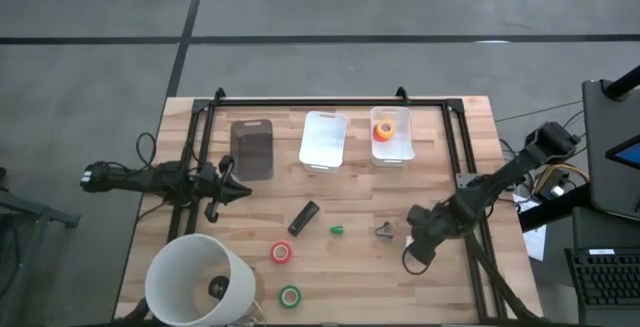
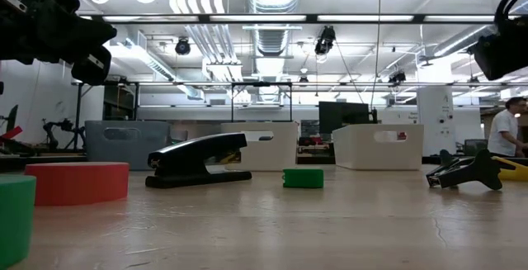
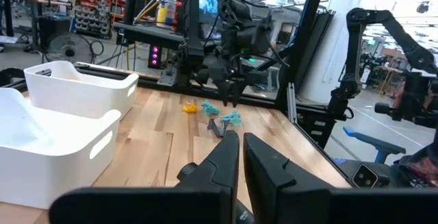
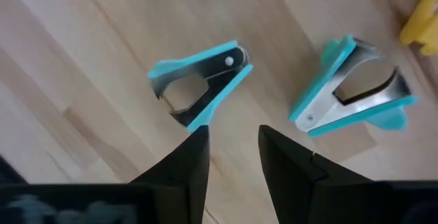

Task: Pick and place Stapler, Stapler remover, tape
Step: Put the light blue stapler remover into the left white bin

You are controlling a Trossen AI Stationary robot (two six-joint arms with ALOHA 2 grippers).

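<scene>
My right gripper [image 4: 233,142] hung just above the wooden tabletop [image 1: 360,252] with its two dark fingers a narrow gap apart and nothing between them, their tips poised near the lower corner of a teal-handled, metal-jawed staple remover [image 4: 200,87]; I judged I was lined up to close on it. A second teal staple remover [image 4: 352,90] lay just beside the first, and at the frame's edge a yellow object [image 4: 421,18] was cut off, so I could not tell what it was. From overhead these removers were hidden by my right gripper. Farther out, the small black bar-shaped stapler [image 1: 303,218] lay near the table's middle with a tiny green piece [image 1: 338,230] beside it, a red tape roll [image 1: 282,253] and a green tape roll [image 1: 290,295] nearer the front edge, and an orange tape roll [image 1: 384,130] already inside the right-hand white plastic bin [image 1: 392,153], which suggested the bins were the destinations. The middle white bin [image 1: 324,157] and a dark grey bin [image 1: 252,172] sat alongside. My left gripper [image 3: 239,159] waited over the table's left side, fingers a slit apart, holding nothing. A white cylindrical shade [image 1: 195,279] hid the front-left corner.
</scene>
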